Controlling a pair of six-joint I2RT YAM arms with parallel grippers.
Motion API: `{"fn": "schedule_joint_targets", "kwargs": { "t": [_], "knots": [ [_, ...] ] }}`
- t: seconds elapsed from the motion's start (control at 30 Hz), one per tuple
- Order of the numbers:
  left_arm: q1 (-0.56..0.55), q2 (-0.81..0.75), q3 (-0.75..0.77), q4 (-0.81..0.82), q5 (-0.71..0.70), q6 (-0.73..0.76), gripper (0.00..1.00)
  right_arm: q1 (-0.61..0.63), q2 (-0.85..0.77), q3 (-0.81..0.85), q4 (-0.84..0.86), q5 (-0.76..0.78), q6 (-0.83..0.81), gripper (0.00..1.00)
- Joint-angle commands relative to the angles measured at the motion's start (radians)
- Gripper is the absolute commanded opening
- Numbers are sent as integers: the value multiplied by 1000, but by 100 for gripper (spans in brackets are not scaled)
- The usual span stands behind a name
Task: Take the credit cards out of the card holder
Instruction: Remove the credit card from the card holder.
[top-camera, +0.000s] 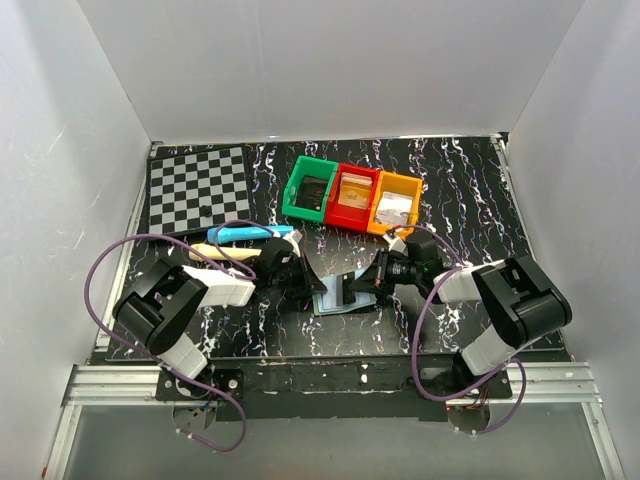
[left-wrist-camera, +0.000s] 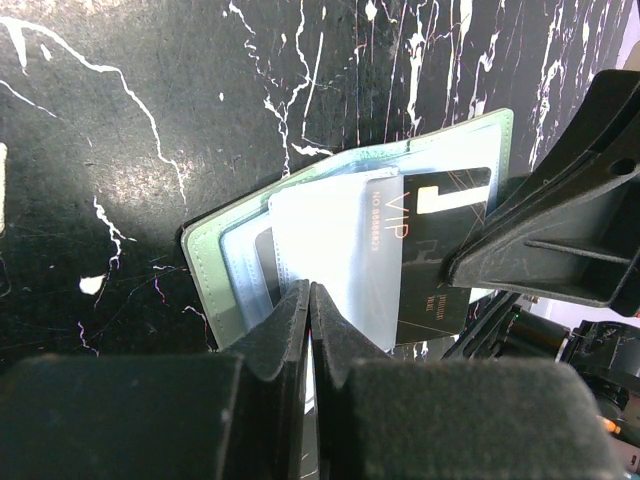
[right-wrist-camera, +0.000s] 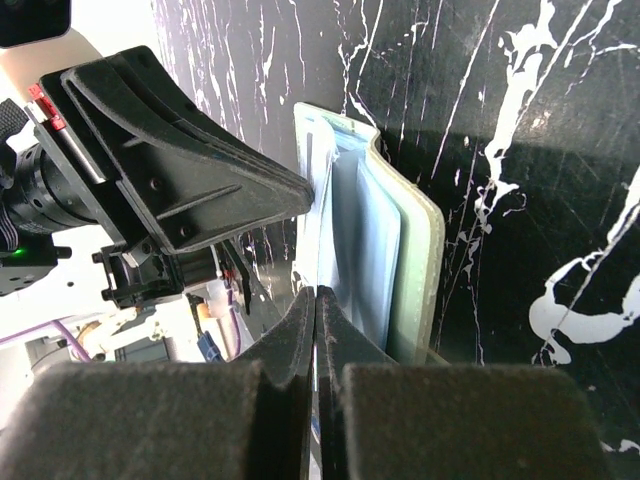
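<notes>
Likely light, stiff, slick — grip exposed 5 o'clock end of credit card (left-wrist-camera: 435, 290). Pinching card holder (left-wrist-camera: 205, 270) with left gripper (left-wrist-camera: 310, 300); right gripper (right-wrist-camera: 315, 300) squeezed closed — load unclear.

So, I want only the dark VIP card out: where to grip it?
Probably pinch the dark card at its bare end poking past the pale sleeve, jaws on its flat faces, coming from the card holder's open side; rest is pocketed.

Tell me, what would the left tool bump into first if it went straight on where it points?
The grey-green bifold card holder: the left tool is shut on its near edge, so its pale-blue glossy panel comes first, probably.
</notes>
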Motion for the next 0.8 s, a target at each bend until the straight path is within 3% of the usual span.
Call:
{"fn": "schedule_joint_targets", "kwargs": {
  "t": [0.0,0.5,0.77],
  "knots": [
    [-5,19,-52,-187,-77,39,0,-15,-57,6,-33,-5,-40,1],
    [-5,-7,-46,-207,-88,44,0,-28,-173,81,-330,18,-158,1],
    [-5,-27,-44,-199,-83,59,0,-28,-219,95,-395,27,-178,1]
  ]
}}
